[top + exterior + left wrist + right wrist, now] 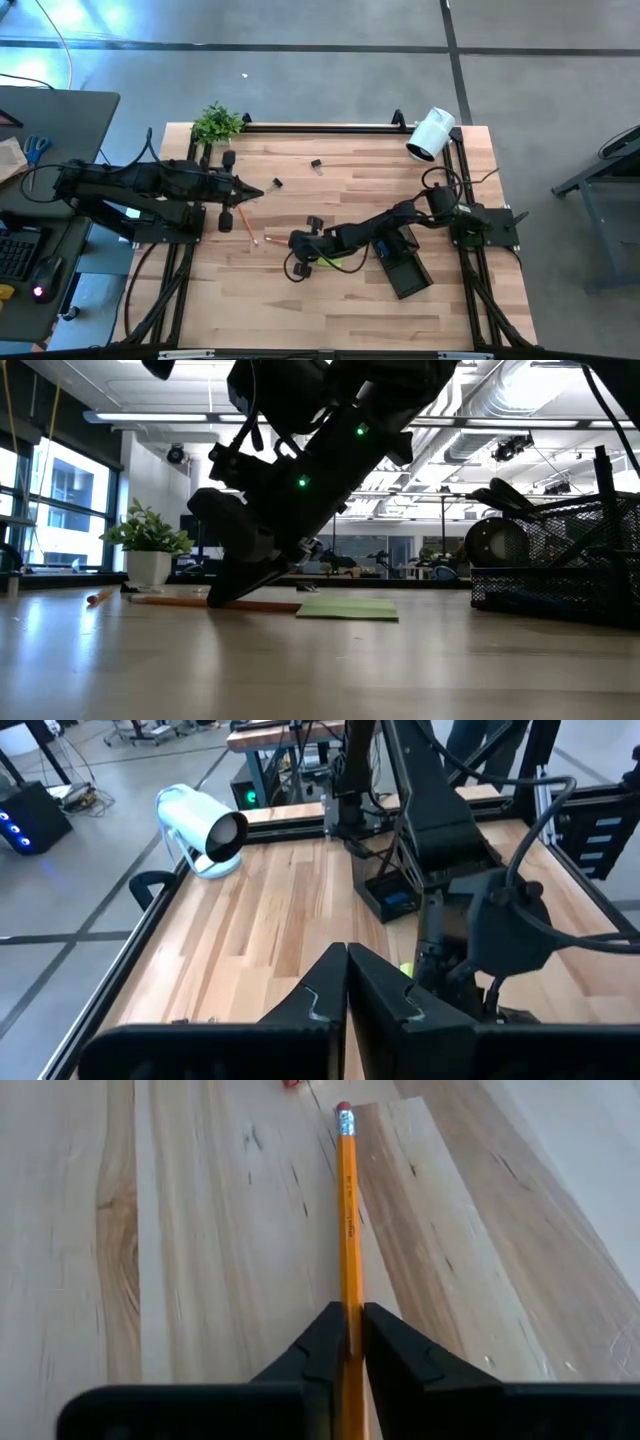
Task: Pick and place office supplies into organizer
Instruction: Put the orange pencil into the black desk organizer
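the orange pencil (349, 1230) was seen lying flat on the wooden table (350, 310), left of centre, its eraser end pointing away from the right gripper (351, 1342). the pencil shaft was pinched between the two dark fingertips of that gripper (fingers drawn together on it, no gap visible on either side in the right wrist view). in the low view the same gripper (235, 592) was tilted steeply down with its tips at the tabletop, on the pencil (180, 600), which was still resting on the wood.

just beside the gripper, a lime-green sticky-note pad (347, 608) was noted flat on the table, close to the pencil's end. the black organizer (402, 264) was recorded to the right of the pad, in the right half of the table under the right arm, with a small blue piece (399, 901) seen inside it from the left wrist view. two tiny black clips (316, 164) were lying apart nearer the far edge.

the left gripper (346, 982) was found clenched with nothing between its fingers, held above the left side of the table.

further out (not task items): a small potted plant (217, 122) at the far left corner, a white cylindrical desk lamp at the far right corner.
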